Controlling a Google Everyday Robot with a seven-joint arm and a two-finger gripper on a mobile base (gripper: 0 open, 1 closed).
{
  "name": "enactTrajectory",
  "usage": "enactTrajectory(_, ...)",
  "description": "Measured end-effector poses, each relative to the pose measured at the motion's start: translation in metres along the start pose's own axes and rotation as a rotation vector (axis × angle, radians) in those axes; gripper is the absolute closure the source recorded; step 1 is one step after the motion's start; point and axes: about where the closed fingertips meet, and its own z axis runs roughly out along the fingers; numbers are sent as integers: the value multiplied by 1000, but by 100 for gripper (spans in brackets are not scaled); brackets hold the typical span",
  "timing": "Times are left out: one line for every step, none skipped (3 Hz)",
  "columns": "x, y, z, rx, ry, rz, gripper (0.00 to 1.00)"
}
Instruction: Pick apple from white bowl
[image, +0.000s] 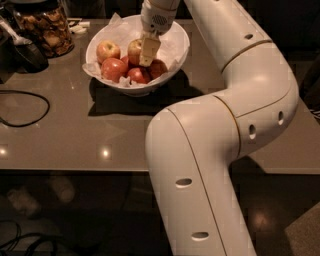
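Apple (132, 50), golden-yellow with a red blush, sits toward the back of the white bowl (177, 47) on crinkled paper. The gripper (146, 54) reaches down into the bowl, right against the apple's right side. From where I stand I cannot tell whether it has a hold. A smaller yellow-red apple (108, 50) lies at the bowl's left, red apples (114, 69) at its front. A snack jar (47, 30) stands left of the bowl.

End effector (148, 54) inside white bowl (181, 50), right beside apple (133, 49); red apples (114, 69) alongside.
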Motion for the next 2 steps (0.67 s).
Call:
enactTrajectory(0, 0, 0, 0, 0, 0, 100)
enactTrajectory(-12, -5, -22, 67, -24, -3, 100)
